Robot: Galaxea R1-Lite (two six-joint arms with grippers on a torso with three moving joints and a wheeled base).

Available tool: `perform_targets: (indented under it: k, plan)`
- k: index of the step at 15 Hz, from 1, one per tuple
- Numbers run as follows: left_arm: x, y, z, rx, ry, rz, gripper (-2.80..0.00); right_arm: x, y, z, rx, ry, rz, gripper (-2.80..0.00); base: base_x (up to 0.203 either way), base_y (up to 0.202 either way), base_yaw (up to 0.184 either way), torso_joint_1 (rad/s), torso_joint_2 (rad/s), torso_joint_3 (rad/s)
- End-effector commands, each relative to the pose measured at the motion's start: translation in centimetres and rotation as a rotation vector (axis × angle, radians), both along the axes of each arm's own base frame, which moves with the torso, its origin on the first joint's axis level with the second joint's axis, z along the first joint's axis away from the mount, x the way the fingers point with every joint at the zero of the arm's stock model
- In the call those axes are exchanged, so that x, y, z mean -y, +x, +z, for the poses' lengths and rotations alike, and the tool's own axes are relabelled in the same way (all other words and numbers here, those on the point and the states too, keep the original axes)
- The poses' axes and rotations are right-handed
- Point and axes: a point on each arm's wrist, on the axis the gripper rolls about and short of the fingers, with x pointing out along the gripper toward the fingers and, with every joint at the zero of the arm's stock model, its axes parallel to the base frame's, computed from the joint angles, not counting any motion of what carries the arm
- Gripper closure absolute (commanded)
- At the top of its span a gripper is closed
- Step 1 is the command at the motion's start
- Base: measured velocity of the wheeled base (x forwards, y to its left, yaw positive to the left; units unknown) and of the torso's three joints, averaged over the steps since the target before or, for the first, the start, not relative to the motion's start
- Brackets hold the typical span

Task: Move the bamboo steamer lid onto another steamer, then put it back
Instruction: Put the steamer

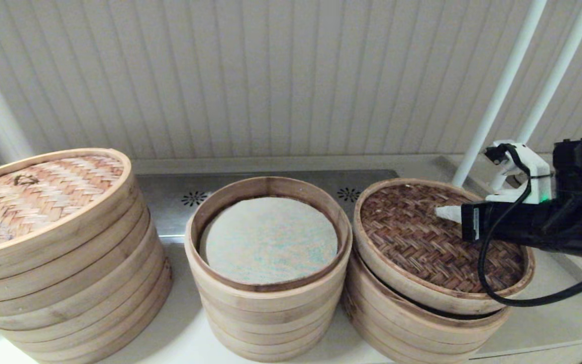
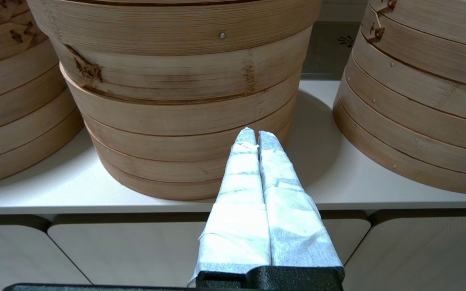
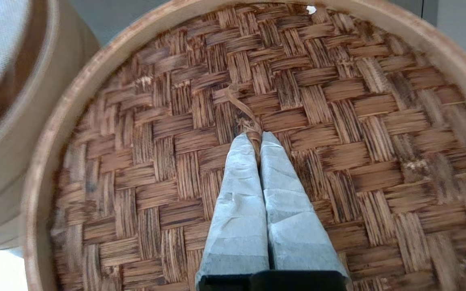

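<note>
The right gripper (image 1: 442, 212) is covering part of the lid (image 1: 422, 242) in the head view, and its arm is running out of the right edge. The wide steamer (image 1: 63, 263) is being cut off by the left edge. In the right wrist view, the lid's loop (image 3: 246, 117) is disappearing between the closed fingers (image 3: 237, 194), and the lid's rim is looking blurred.

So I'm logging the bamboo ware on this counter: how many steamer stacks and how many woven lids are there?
Steamer stacks: 4 (far left stack, wide stack, open middle stack, right stack)
Woven lids: 2 (light tan lid, dark brown lid, tilted, its loop pinched by the right gripper)
Total: 6
</note>
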Motion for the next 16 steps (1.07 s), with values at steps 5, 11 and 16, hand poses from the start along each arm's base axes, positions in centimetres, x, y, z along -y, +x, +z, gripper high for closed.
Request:
perform_targets:
  k: [5,11,16]
  plan:
    - [0.0,0.0,0.0,0.001,0.0,0.001,0.0,-0.2,0.2,-0.4,-0.014,0.0,0.008,0.0,0.0,0.0,0.0,0.0,0.0,0.0]
    - [0.0,0.0,0.0,0.001,0.0,0.001,0.0,-0.1,-0.3,-1.1,-0.039,-0.005,0.01,0.0,0.0,0.0,0.0,0.0,0.0,0.0]
    - [0.0,0.0,0.0,0.001,0.0,0.001,0.0,-0.4,-0.5,-1.5,-0.05,-0.004,0.029,0.0,0.0,0.0,0.0,0.0,0.0,0.0]
